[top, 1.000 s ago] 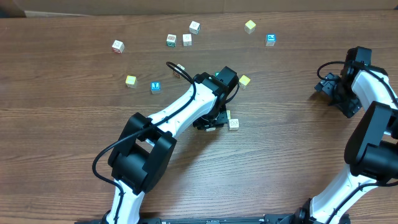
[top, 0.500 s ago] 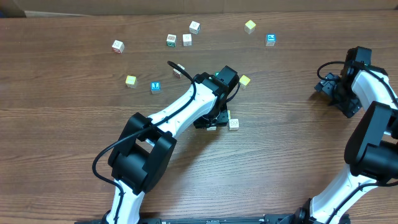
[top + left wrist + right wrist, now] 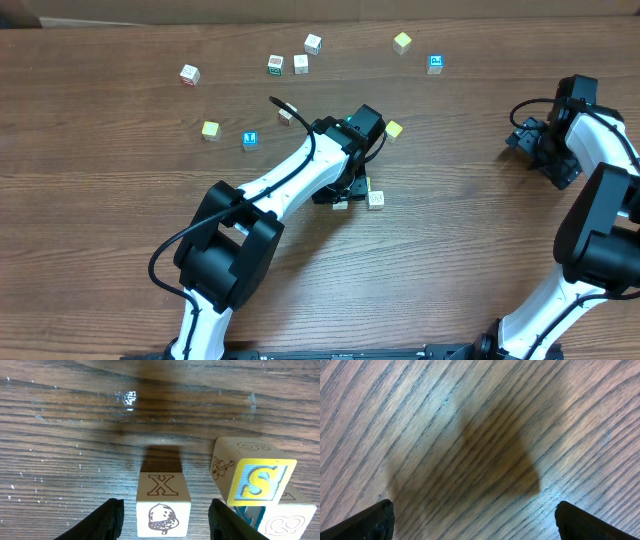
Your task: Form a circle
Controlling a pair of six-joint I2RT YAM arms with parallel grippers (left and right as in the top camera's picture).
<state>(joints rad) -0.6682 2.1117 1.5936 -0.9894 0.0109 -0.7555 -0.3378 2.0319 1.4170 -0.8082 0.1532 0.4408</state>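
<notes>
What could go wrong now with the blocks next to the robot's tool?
The left tool stands open around the X cube; pulling away crookedly, its fingers could nudge it out of place. The S cube sits flat beside its neighbours, close to the tool, so a small bump might shift it and mess up the shape.
</notes>
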